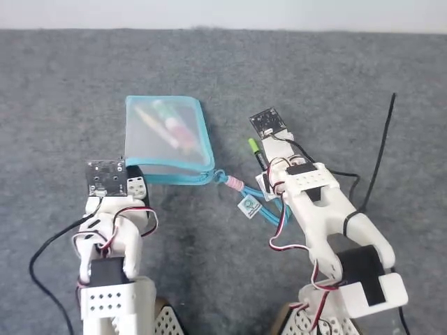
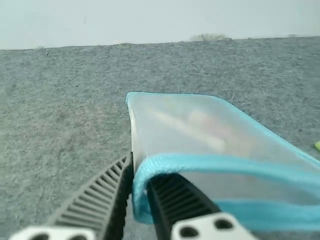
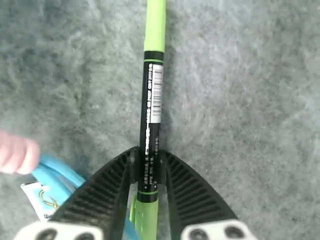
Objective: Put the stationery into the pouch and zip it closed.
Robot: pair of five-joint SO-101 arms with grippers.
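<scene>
My left tool (image 2: 139,170) is clamped on the teal zip edge (image 2: 210,162) of the pouch (image 1: 140,157). In the high view it grips the pouch's lower left corner, left of centre in the frame. The pouch is tilted, with that corner held up off the grey surface (image 1: 70,91), at upper left of centre. It is translucent, and several markers (image 1: 171,129) show through its wall as blurred pink, green and yellow shapes. From its lower right corner a pink charm (image 1: 234,183) trails toward the middle of the frame, followed by a small white tag (image 1: 250,207) and a blue strap (image 1: 277,211) that reaches under my right arm. My right tool (image 3: 148,152) is closed on a pen (image 3: 152,95) — black barrel, bright green end — with both fingers pressed against the barrel. In the high view the pen lies just right of centre, apart from the pouch's right edge, its green end pointing toward the top of the frame. I cannot tell whether the pen rests on the surface or hangs just off it — nor whether the zip is open.
</scene>
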